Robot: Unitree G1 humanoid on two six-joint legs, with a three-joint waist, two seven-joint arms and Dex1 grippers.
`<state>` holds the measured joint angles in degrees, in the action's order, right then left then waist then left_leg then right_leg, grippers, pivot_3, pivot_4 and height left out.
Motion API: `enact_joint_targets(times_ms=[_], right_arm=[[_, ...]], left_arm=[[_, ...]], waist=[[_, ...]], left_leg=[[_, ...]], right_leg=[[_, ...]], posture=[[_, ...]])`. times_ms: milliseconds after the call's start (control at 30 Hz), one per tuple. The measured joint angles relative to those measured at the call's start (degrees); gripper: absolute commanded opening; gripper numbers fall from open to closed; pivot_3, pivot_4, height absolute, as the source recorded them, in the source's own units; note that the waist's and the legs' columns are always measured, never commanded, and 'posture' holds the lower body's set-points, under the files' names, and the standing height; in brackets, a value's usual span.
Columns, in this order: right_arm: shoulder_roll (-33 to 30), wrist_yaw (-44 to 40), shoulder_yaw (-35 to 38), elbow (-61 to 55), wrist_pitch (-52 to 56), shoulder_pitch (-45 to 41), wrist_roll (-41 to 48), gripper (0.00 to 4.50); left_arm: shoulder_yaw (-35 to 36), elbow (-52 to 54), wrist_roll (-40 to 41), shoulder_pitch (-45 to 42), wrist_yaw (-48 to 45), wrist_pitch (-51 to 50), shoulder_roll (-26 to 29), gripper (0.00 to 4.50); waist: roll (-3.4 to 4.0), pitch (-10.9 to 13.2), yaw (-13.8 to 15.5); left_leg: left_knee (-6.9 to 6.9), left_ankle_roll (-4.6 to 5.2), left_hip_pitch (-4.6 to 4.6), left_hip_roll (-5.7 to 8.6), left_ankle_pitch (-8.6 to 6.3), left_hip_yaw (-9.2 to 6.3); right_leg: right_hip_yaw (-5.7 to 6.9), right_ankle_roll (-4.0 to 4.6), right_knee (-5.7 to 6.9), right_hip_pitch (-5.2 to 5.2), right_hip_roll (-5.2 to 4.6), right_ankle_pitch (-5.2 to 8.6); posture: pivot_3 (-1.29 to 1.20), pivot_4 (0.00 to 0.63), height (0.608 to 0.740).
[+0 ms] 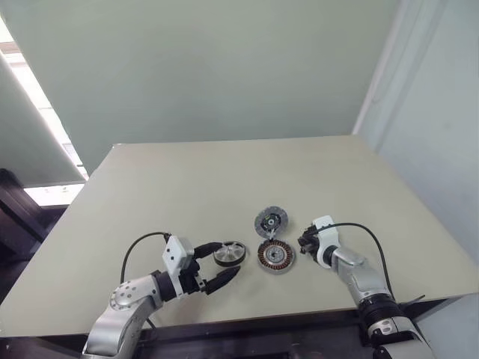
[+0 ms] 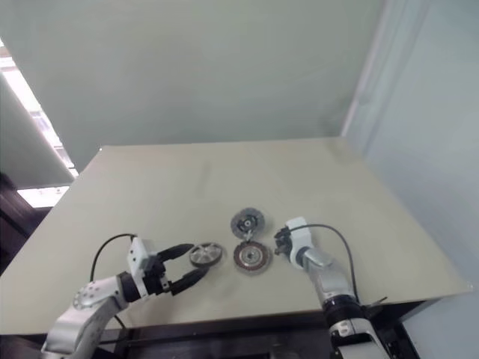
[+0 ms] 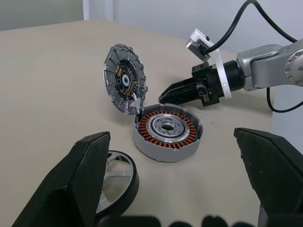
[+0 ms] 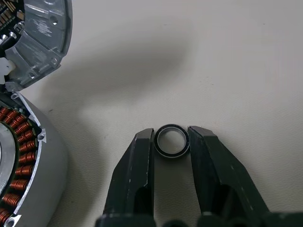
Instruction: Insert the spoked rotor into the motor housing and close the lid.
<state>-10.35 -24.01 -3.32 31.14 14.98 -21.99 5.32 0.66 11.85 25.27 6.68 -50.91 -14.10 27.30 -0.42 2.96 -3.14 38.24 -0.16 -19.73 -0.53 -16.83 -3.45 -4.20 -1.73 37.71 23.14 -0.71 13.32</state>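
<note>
Copper-brown windings ring the motor housing (image 3: 167,132), set in a grey round shell with a silvery hub and a dark centre bore. It lies flat on the beige table (image 1: 224,179), near the front edge, between the two arms.

lid (image 3: 124,78): grey disc, hinged to the housing's far edge, swung open and standing tilted up. Inner face shows a dark circuit-like centre with small markings and a notched rim. From the head camera it reads as a second disc just behind the housing.

spoked rotor (image 1: 229,253): shiny silver wheel, dark outer rim, spokes to a central hub. Lies flat on the table just left of the housing, not touching it.

left gripper (image 1: 222,262): fingers spread wide, one on each side of the rotor, close to it; no contact that I can make out. Nothing gripped.

right gripper (image 4: 171,140): just right of the housing, pointing at it, low over the table. Its two black fingers are closed in against a small ring (image 4: 171,140), thin dark rim with a silvery inner band, lying on the table beside the housing wall. Ring sits pinched between the fingertips.
</note>
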Motion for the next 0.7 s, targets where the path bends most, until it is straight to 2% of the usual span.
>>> enact_joint_targets(times_ms=[267, 467, 700], right_arm=[[-0.1, 1.6, 1.0, -4.2, 0.0, 0.5, 0.2, 0.78], [-1.0, 1.3, 1.5, -14.4, 3.0, 1.8, 0.3, 0.78], [-2.0, -3.2, -3.3, -27.5, 11.5, 7.5, 1.5, 0.78]], left_arm=[[-0.1, 0.0, 0.0, -0.7, -0.1, -0.1, 0.0, 4.5], [-0.6, -0.7, -0.2, -1.4, -0.5, -0.1, -0.2, 4.5], [-1.5, -2.4, -0.3, -1.7, -1.7, 0.8, -0.2, 4.5]], waist=[[0.02, 0.0, 0.0], [0.03, 0.0, 0.0], [0.03, 0.0, 0.0]], left_leg=[[0.0, 0.0, -0.02, 0.0, 0.0, 0.0], [-0.02, 0.0, -0.03, 0.0, 0.0, -0.01], [-0.02, 0.0, -0.06, 0.0, 0.0, -0.02]], right_leg=[[-0.01, -0.07, 0.0, 0.02, 0.0, -0.04], [0.0, -0.13, 0.0, 0.04, 0.0, -0.07], [0.02, -0.12, 0.0, 0.08, 0.0, -0.07]], posture=[[0.0, 0.0, 0.74], [0.0, 0.0, 0.74], [0.0, 0.0, 0.74]])
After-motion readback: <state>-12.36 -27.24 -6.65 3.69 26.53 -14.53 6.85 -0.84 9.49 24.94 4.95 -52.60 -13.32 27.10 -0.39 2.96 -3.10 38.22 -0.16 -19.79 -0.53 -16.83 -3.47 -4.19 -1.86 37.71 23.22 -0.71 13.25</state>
